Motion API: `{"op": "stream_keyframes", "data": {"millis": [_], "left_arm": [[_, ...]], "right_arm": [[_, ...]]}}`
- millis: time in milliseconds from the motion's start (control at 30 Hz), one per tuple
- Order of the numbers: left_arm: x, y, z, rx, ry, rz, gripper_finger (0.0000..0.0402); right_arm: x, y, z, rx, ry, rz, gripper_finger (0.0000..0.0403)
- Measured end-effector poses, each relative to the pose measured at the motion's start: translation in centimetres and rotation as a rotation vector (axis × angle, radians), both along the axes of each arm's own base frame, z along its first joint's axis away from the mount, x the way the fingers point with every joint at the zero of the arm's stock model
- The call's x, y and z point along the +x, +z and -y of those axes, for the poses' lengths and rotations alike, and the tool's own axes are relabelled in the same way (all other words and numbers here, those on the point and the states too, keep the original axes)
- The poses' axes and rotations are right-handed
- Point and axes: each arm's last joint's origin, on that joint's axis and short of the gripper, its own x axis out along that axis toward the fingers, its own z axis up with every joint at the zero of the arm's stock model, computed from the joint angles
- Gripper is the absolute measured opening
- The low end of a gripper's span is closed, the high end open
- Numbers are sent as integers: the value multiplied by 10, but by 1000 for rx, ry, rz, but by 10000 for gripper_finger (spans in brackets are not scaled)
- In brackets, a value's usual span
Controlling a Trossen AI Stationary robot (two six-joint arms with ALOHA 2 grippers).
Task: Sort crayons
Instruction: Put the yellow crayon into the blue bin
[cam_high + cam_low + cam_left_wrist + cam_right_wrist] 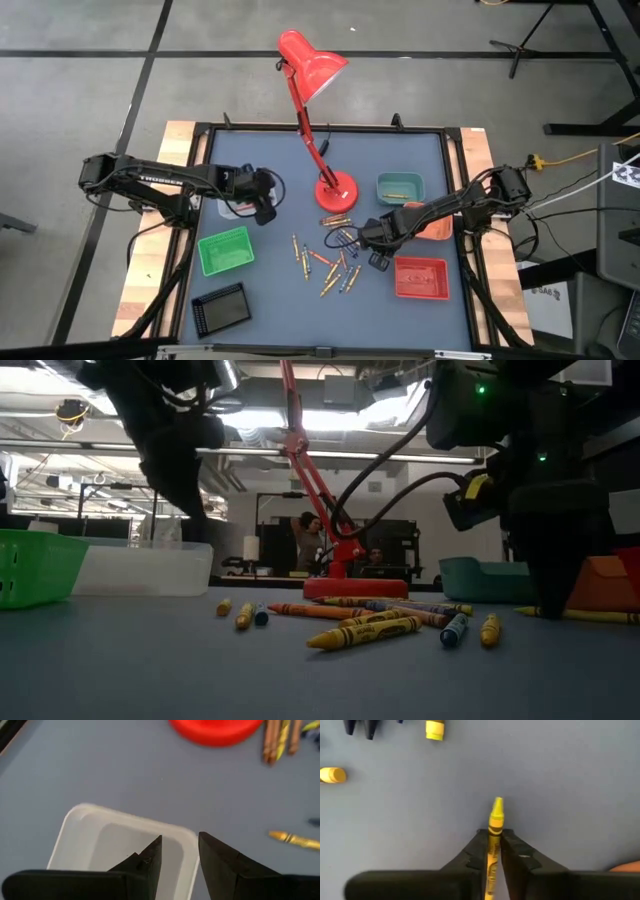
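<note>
On the blue-grey table (280, 175), framed by pale wooden edges and standing on a grey floor crossed by dark lines, the red desk lamp (335, 190) plants its round base near the middle, its shade leaning toward the far edge. In the low view the room behind the lamp shows ceiling lights, shelving and a person (308, 540) standing far off.

Around the lamp base sit the trays: a teal tray (400, 186) just to its right with a yellow stick inside, an orange tray (436, 228) beyond that toward the front, a red tray (421, 277) farther forward, a green tray (225, 250) to the lamp's front left, a clear tray (100, 842) left of the lamp, and a black tray (221, 308) nearest the front-left corner.

The crayons (325, 262) lie scattered on the table just in front of the lamp base, orange, yellow and bluish sticks pointing many ways.

The right gripper (372, 240) is low over the table at the right edge of that scatter, front right of the lamp, its fingers closed on a yellow crayon (494, 827) whose tip sticks out past them. The left gripper (179, 857) hangs above the clear tray, left of the lamp, its fingers a little apart and holding nothing.
</note>
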Motion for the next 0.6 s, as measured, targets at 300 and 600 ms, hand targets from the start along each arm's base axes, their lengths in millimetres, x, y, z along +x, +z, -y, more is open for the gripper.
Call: {"op": "stream_keyframes", "data": {"millis": [300,600], "left_arm": [[14,10,-1,14,-4,181,111],[23,19,0,-6,-29,308,111]], "right_arm": [[1,1,0,14,1,13,16],[-2,24,0,50,2,117,22]]}}
